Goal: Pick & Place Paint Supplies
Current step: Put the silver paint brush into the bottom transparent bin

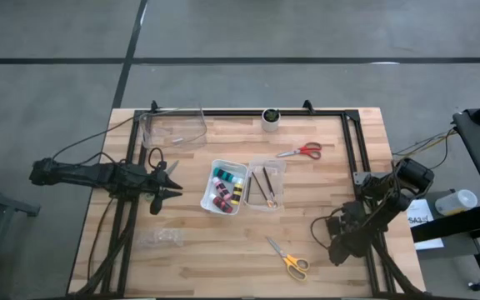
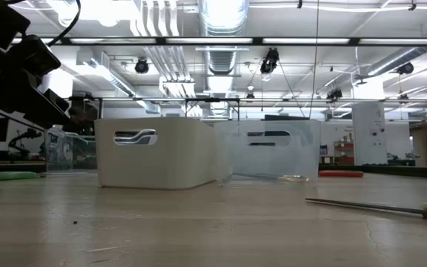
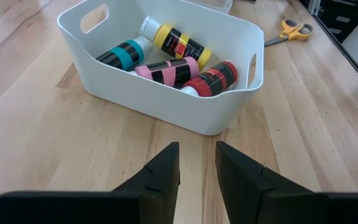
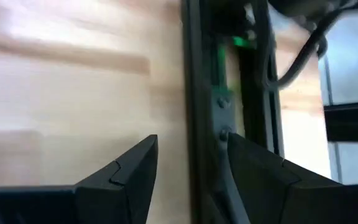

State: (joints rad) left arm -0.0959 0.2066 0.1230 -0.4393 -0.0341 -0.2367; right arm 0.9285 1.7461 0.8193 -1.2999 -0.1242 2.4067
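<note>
**Four bottles binned, two scissors loose on the wood**

Four paint bottles are seen lying in the white bin [image 3: 166,93], and the left wrist view tells them apart: teal bottle [image 3: 122,53], yellow-and-black bottle [image 3: 176,41], pink-purple bottle [image 3: 166,70], red bottle [image 3: 213,76], all glossy, black-banded, packed side by side. The bin is smooth plastic, round-cornered, with slot handles. From above, a clear tray [image 1: 266,184] is shown just beside the bin, thin dark brushes [image 1: 261,185] laid in it. Red-handled scissors [image 1: 303,152] lie beyond that tray; yellow-handled scissors [image 1: 289,260] lie on the near side of the bin, well apart from it. A small white cup [image 1: 271,118] stands at the far edge.

The left gripper [image 3: 196,165] is held just short of the bin, its angular dark fingers parted by a narrow gap, nothing between them. The right gripper [image 4: 188,165] is moving far from the bin over the dark metal rail [image 4: 219,99], fingers apart, nothing gripped.

At table height, the bin's slotted wall and the pale planked table [image 2: 199,222] are given.
</note>
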